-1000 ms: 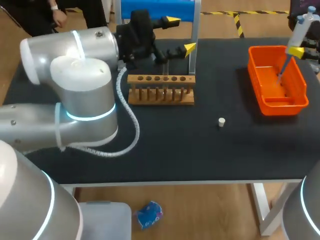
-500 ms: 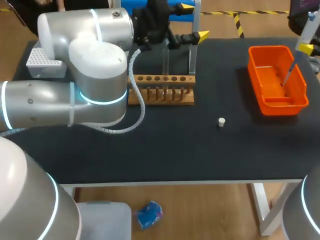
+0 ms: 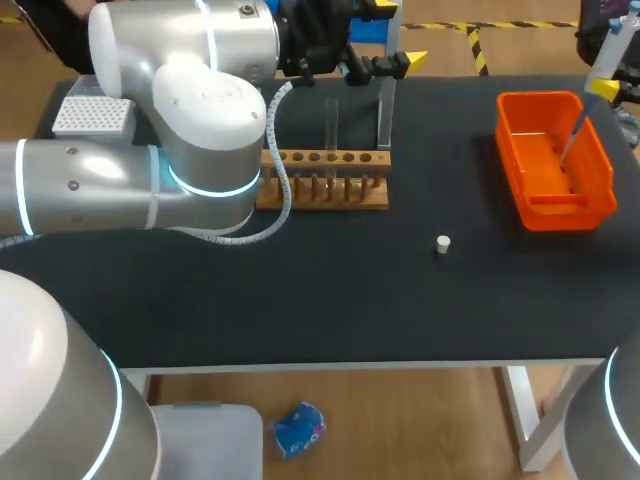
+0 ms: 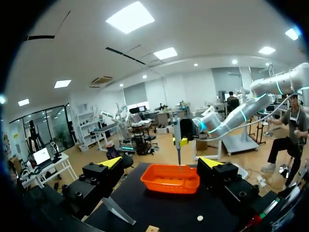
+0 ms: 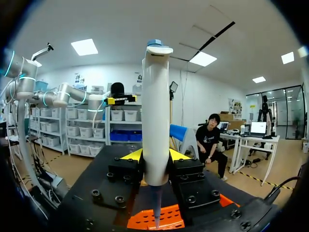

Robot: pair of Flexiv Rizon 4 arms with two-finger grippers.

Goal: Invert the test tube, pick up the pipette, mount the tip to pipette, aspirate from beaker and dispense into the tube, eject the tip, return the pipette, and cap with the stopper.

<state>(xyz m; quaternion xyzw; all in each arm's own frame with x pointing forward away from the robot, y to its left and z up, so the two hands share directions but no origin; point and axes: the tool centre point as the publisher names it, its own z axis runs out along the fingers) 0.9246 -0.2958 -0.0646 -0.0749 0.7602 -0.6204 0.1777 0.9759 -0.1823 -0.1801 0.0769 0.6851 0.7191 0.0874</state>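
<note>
Near the worktop's far-left corner: tip box (image 3: 90,115). At the far edge, left gripper (image 3: 398,35), fingers spread wide, grips nothing. Just nearer, test tube (image 3: 331,125) upright in the wooden rack (image 3: 322,180). Right of centre, white stopper (image 3: 443,243). At the right edge, orange tray (image 3: 565,212). Above it, right gripper (image 5: 150,155) clamps the pipette (image 5: 156,111), point down.
</note>
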